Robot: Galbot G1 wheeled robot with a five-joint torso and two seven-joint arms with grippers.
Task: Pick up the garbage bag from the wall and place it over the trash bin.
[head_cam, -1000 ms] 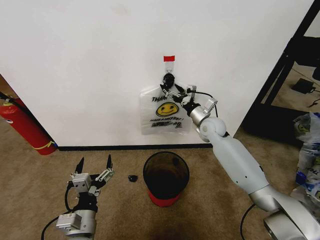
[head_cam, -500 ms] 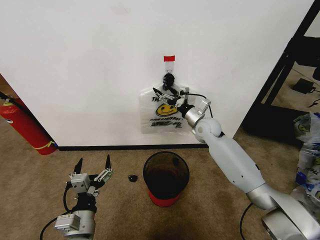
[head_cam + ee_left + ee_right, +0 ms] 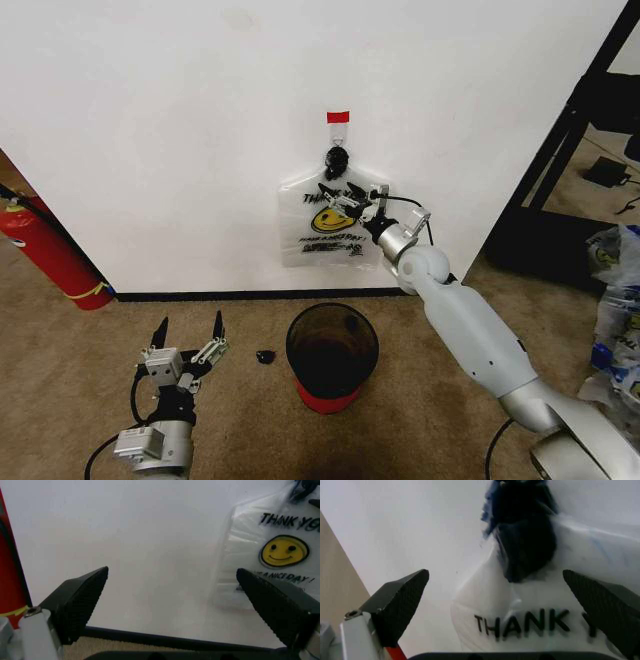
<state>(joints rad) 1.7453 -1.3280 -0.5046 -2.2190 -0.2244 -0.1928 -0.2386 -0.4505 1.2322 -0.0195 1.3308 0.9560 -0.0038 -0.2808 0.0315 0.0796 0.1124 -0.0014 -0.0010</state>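
The garbage bag (image 3: 318, 232) hangs flat on the white wall (image 3: 180, 130) from a small clear hook (image 3: 337, 158) under a red tape strip (image 3: 339, 117). It is translucent, with a yellow smiley face and "THANK YOU" print. My right gripper (image 3: 350, 195) is open right in front of the bag's upper part, at smiley height. In the right wrist view its fingers (image 3: 400, 602) stand either side of the bag's bunched dark blue handles (image 3: 525, 543). The black trash bin (image 3: 332, 355) with a red base stands on the carpet below. My left gripper (image 3: 191, 320) waits open, low at the left.
A red fire extinguisher (image 3: 50, 250) leans at the left wall. A small black object (image 3: 265, 356) lies on the carpet left of the bin. A black shelf frame (image 3: 570, 150) and clear stuffed bags (image 3: 615, 300) stand at the right.
My right gripper has barely moved at the bag's upper part, still open. The left arm has barely moved.
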